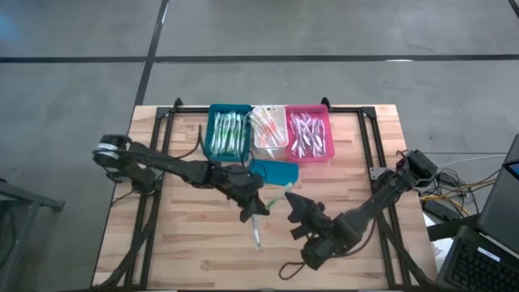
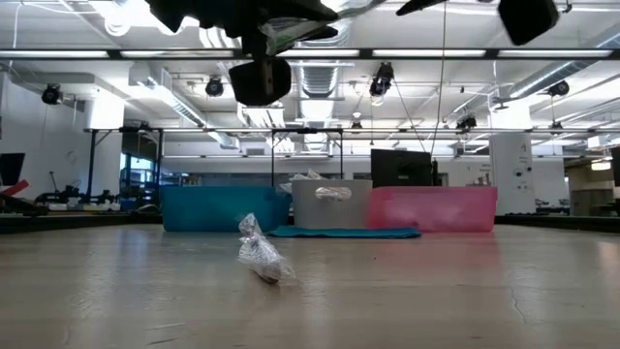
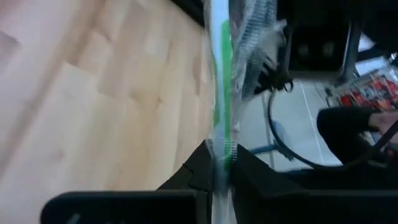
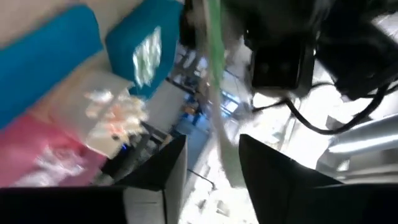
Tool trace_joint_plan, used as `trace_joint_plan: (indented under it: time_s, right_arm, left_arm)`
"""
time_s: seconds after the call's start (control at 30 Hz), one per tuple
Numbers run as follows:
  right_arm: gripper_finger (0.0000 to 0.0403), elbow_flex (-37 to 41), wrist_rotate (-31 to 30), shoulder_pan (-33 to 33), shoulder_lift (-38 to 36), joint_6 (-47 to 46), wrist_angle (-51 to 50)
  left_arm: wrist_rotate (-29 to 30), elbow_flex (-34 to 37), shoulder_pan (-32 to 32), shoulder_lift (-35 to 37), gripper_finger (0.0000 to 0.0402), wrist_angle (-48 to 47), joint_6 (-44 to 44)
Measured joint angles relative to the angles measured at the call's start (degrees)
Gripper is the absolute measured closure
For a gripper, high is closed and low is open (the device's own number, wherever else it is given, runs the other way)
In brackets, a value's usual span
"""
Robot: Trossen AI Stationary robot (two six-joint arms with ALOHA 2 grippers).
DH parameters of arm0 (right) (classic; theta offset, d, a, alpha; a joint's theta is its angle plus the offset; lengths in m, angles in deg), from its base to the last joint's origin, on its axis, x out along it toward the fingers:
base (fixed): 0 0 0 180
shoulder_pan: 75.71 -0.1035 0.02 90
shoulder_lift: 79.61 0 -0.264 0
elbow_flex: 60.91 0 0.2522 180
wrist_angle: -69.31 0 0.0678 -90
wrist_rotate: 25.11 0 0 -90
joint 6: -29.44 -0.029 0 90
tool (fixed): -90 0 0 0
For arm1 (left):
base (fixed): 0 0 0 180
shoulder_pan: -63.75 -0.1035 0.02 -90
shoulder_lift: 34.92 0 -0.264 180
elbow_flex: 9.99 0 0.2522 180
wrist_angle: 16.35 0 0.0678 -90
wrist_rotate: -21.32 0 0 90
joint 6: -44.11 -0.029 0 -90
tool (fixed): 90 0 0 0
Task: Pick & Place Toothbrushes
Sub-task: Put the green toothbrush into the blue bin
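A green-and-white toothbrush (image 1: 276, 197) in a clear wrapper (image 3: 249, 37) hangs above the middle of the table, between my two grippers. My left gripper (image 1: 259, 203) is shut on it. My right gripper (image 1: 293, 199) is open. Its fingers (image 4: 168, 168) stand on either side of the toothbrush's other end (image 4: 214, 81), with a gap showing. More toothbrushes fill the teal bin (image 1: 229, 134), the white bin (image 1: 269, 130) and the pink bin (image 1: 309, 134) at the far edge. My left gripper pinches the wrapped toothbrush near one end (image 3: 221, 163) between its two fingers. The fingers come from the table's left, slanting slightly down. The toothbrush sticks out ahead of them toward my right gripper, lifted clear of the table.
A flat teal lid (image 1: 274, 171) lies in front of the bins, just beyond the grippers. A crumpled clear wrapper (image 2: 260, 258) lies on the wood nearer the front edge (image 1: 256, 235). Bare table spreads left and right of it.
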Motion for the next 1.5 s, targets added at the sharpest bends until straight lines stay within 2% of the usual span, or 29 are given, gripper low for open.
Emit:
trace_joint_plan:
  time_s: [0.23, 0.43, 0.6, 0.7, 0.9, 1.07, 1.3, 1.5]
  right_arm:
    - [0.0228, 0.02, 1.31, -2.21, -1.61, -17.09, -6.00]
    - [0.0212, 0.24, 3.91, -2.05, -4.23, -41.32, -18.56]
    - [0.0207, 2.26, 4.13, -1.65, -7.86, -64.49, -27.93]
    - [0.0209, 4.63, 4.58, -1.33, -10.76, -74.40, -29.94]
    - [0.0224, 10.21, 9.63, 0.02, -17.82, -86.86, -30.49]
    - [0.0234, 15.79, 13.94, 2.16, -24.53, -96.35, -30.38]
    - [0.0220, 24.37, 19.83, 5.19, -33.87, -105.49, -30.29]
    - [0.0205, 29.48, 20.70, 5.74, -39.32, -109.75, -30.08]
  left_arm:
    - [4.41, 0.00, -4.58, 3.95, 0.0371, -3.49, -3.20]
    - [10.40, 0.00, -9.63, 6.86, 0.0370, -8.24, -6.71]
    - [10.96, 0.00, -14.82, 8.03, 0.0369, -9.00, -8.67]
    - [11.65, 0.00, -18.38, 8.21, 0.0368, -10.61, -8.74]
    - [13.11, 0.00, -25.89, 8.27, 0.0369, -14.60, -8.55]
    - [16.92, 0.00, -30.98, 8.27, 0.0369, -19.49, -8.30]
    - [18.94, 0.00, -36.04, 8.27, 0.0369, -26.97, -6.93]
    - [19.77, 0.00, -39.73, 7.96, 0.0369, -32.75, -4.36]
